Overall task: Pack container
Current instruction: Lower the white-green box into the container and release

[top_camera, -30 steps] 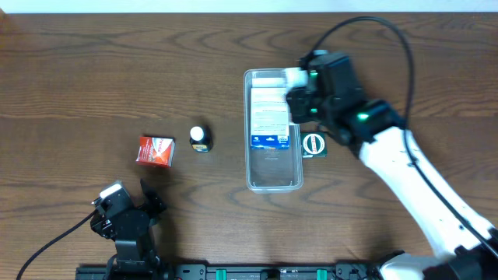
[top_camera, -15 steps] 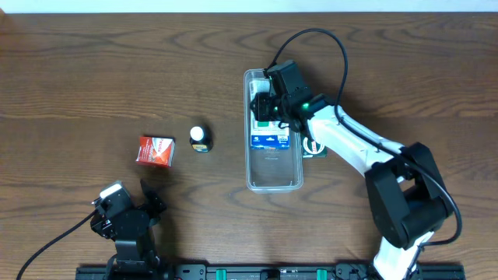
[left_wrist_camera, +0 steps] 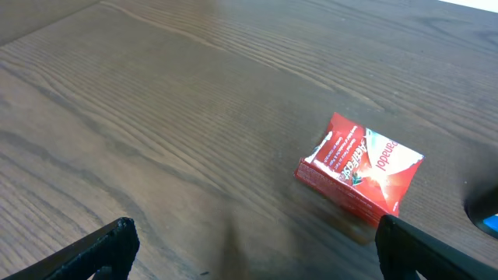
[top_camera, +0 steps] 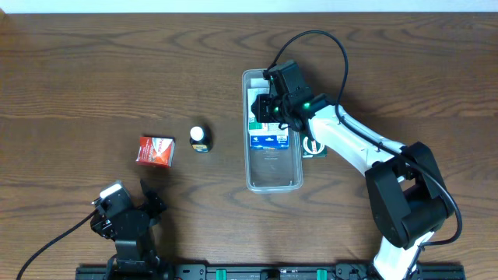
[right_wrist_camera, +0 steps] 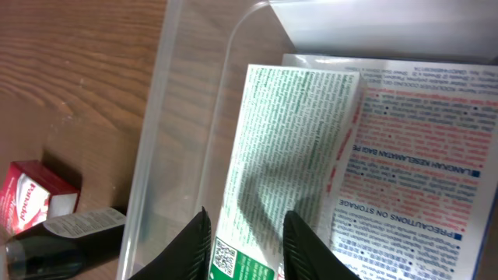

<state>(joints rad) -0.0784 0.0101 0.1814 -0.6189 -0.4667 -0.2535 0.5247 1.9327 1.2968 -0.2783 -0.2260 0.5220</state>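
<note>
The container point(top_camera: 274, 175), a long clear tray, lies lengthwise on the wooden tabletop point(top_camera: 117, 70) a little right of the middle, with printed packs filling its far half and its near half bare. The right hand point(top_camera: 266, 107) is down inside the far end. In the right wrist view, the right hand point(right_wrist_camera: 247, 216) has its black fingers point(right_wrist_camera: 198, 237) a narrow gap apart over a green-printed pack point(right_wrist_camera: 288, 140). That pack lies against a blue-and-red-printed pack point(right_wrist_camera: 420, 155) within the container's clear wall point(right_wrist_camera: 163, 117). I cannot tell whether the fingers grip the green pack or only hang above it. A dark green square item with a round white mark point(top_camera: 313, 145) sits just beside the container's right wall, partly under the arm. Well to the left of the container are a small dark bottle with a white cap point(top_camera: 201, 138) and a red box point(top_camera: 156, 150), near each other but apart. The left hand point(left_wrist_camera: 255, 233) hangs low near the front edge, its black fingers spread wide and holding nothing, with the red box point(left_wrist_camera: 359, 173) ahead of it.
</note>
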